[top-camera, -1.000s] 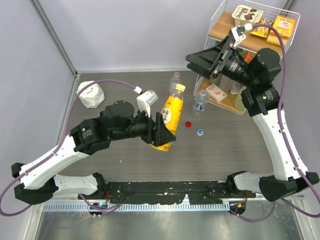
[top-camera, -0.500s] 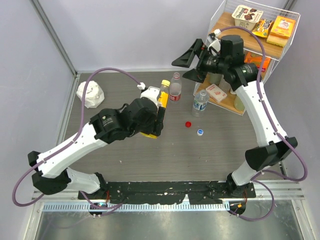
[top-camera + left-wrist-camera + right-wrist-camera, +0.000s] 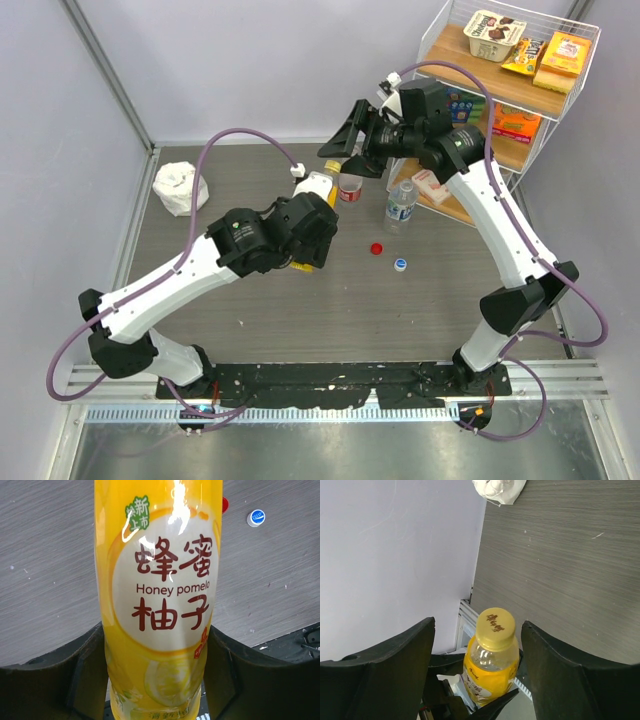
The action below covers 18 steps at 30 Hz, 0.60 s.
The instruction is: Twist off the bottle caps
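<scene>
My left gripper [image 3: 157, 647] is shut on the yellow bottle [image 3: 160, 595], one finger on each side of its lower body, and holds it up off the table. In the top view the bottle [image 3: 317, 188] pokes out past the left wrist. My right gripper [image 3: 479, 667] is open, its jaws on either side of the yellow cap [image 3: 495, 626] without touching it; in the top view it [image 3: 350, 155] hovers at the bottle's top. A loose red cap [image 3: 377, 248] and a blue-white cap [image 3: 400, 264] lie on the table. The tall clear bottle [image 3: 350, 186] and the small clear bottle [image 3: 400, 204] stand capless behind.
A crumpled white tissue [image 3: 178, 188] lies at the back left. A wire shelf [image 3: 505, 95] with snack boxes stands at the back right, close behind the right arm. Grey walls close in the left and back.
The left arm swung the yellow bottle back and down. The right arm came down from the shelf, leftwards, until its open jaws flank the yellow cap.
</scene>
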Available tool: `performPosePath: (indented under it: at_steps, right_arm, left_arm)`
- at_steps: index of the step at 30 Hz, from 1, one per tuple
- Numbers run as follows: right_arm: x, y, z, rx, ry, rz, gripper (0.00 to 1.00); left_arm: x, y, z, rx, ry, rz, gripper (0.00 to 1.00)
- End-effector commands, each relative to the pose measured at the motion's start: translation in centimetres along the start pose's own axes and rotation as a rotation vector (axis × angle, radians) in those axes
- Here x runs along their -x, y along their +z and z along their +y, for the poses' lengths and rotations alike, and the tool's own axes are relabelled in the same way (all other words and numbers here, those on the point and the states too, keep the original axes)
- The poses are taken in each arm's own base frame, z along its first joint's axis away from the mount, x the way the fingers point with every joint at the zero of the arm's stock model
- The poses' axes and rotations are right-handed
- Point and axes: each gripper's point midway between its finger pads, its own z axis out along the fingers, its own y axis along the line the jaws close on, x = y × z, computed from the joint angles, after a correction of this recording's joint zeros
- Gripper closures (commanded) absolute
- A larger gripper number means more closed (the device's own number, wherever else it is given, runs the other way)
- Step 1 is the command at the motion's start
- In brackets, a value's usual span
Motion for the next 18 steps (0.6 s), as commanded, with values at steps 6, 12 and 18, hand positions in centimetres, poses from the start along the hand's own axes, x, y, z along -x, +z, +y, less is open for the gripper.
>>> performPosePath:
  at_steps: [6,12,18]
  right_arm:
    - [0.38,-0.63,0.05,-0.03,-0.008,-0.028,0.33]
    - [0.62,-0.65,0.14,-0.028,-0.004,-0.042,0.55]
    - [0.69,-0.74,0.87,0.013,-0.02,-0.048,0.91]
  left_arm:
    - [2.57,-1.41,-0.47,-0.04,-0.044,-0.072,1.0]
    - [2.57,-1.57,-0.48,-0.046,-0.05,-0.072,1.0]
    - [2.46,-1.87,-0.33,-0.052,-0.063,-0.071,1.0]
